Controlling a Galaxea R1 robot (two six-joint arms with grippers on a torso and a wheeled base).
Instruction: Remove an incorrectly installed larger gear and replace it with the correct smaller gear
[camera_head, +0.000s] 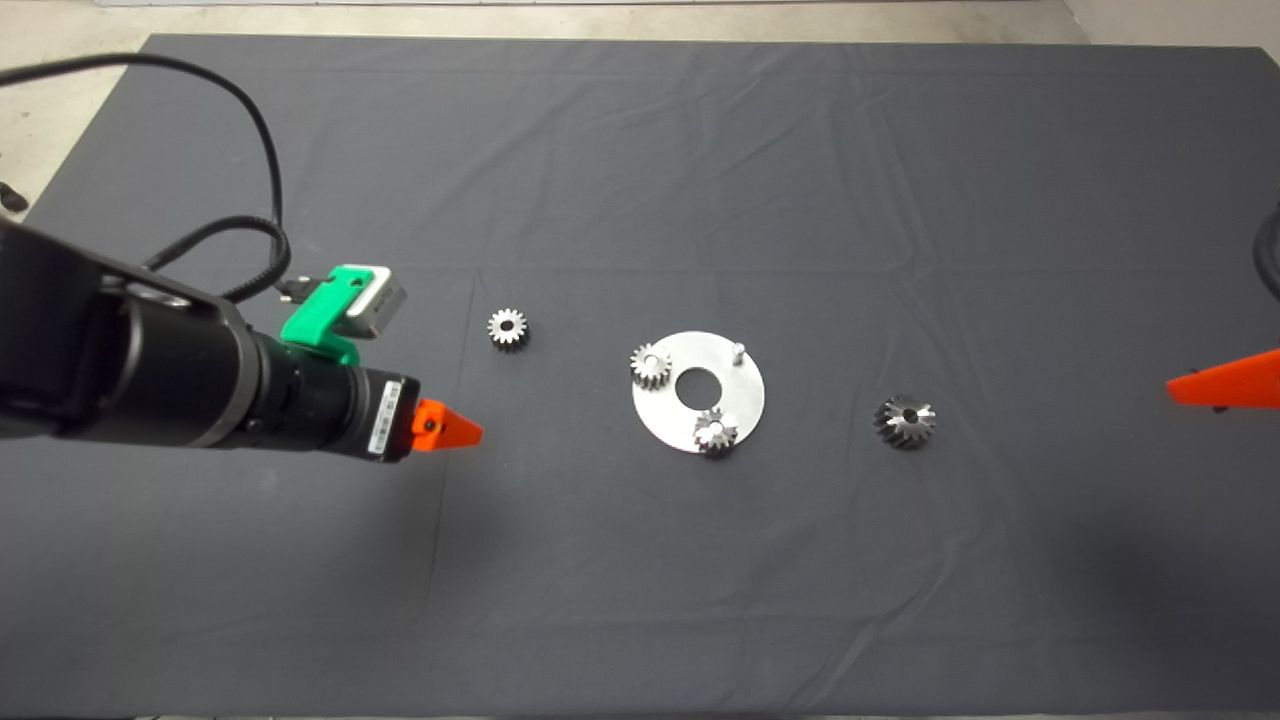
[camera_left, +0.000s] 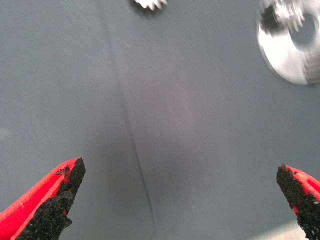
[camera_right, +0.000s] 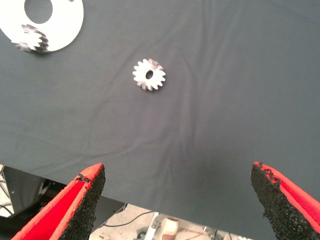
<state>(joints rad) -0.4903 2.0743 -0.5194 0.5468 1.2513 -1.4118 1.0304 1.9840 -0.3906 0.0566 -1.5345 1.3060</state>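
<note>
Head view: cone-shaped larger gear (camera_head: 905, 421)

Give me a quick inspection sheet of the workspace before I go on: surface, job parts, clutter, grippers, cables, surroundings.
Surface: dark mat, wrinkled.
Job parts: round plate holds two small gears and one bare pin. Larger gear lies on the mat right of the plate. Smaller gear lies loose left of it.
Clutter: nothing seen.
Grippers: left gripper above the mat left of the plate, open, empty. Right gripper at the right edge, open, empty.
Cables: black cable loops over the left arm.
Surroundings: pale floor beyond the mat.
</note>
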